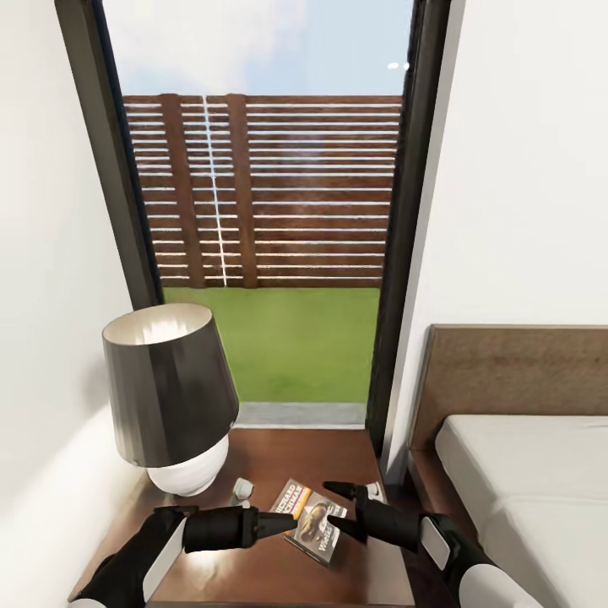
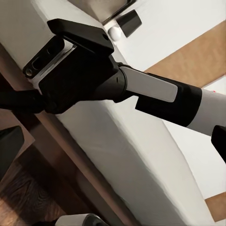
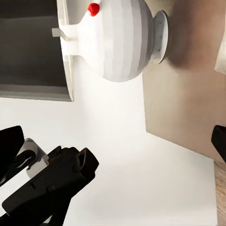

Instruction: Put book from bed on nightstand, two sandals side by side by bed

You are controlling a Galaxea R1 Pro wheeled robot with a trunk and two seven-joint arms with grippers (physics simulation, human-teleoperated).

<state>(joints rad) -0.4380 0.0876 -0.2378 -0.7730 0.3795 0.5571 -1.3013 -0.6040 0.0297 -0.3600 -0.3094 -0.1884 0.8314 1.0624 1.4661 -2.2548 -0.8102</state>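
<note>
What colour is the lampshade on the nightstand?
The lampshade is dark grey-brown outside with a pale lining, over a white ribbed base; the head view shows it best.

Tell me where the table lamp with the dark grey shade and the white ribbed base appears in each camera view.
Head view: table lamp at lower left, standing on the brown nightstand.
Right wrist view: its white base and dark shade, against the white wall.
Left wrist view: faces the light grey mattress and the right arm.
Shared landmark: the nightstand top under the lamp.
</note>
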